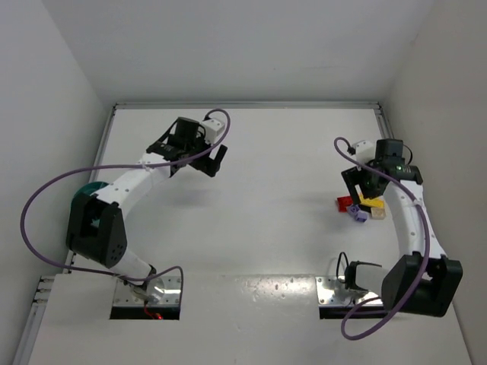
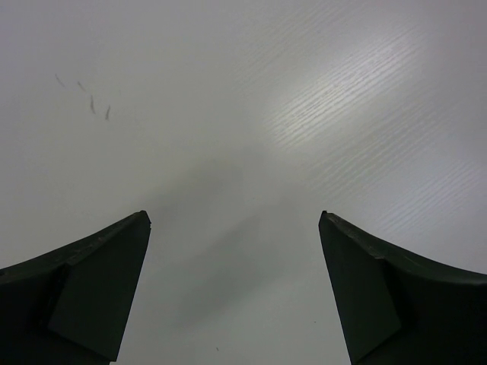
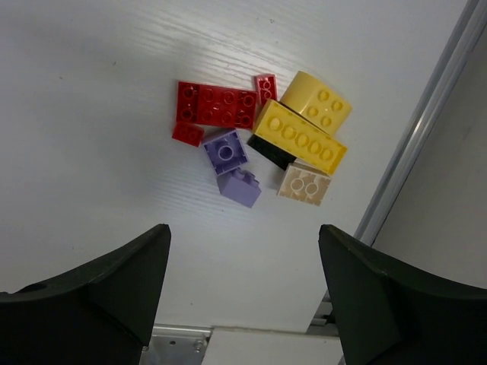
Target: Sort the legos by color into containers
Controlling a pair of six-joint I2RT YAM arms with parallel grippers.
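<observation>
A small heap of legos lies on the white table at the right, just below my right gripper. In the right wrist view I see a red plate, two small red pieces, a long yellow brick, a rounded yellow brick, two pale purple bricks, a beige brick and a black piece. My right gripper is open and empty, short of the heap. My left gripper is open and empty over bare table. The teal bowl shows partly behind the left arm.
The table's metal edge rail runs close to the right of the heap, with the wall beyond it. Silver base plates sit at the near edge. White walls enclose the table on three sides.
</observation>
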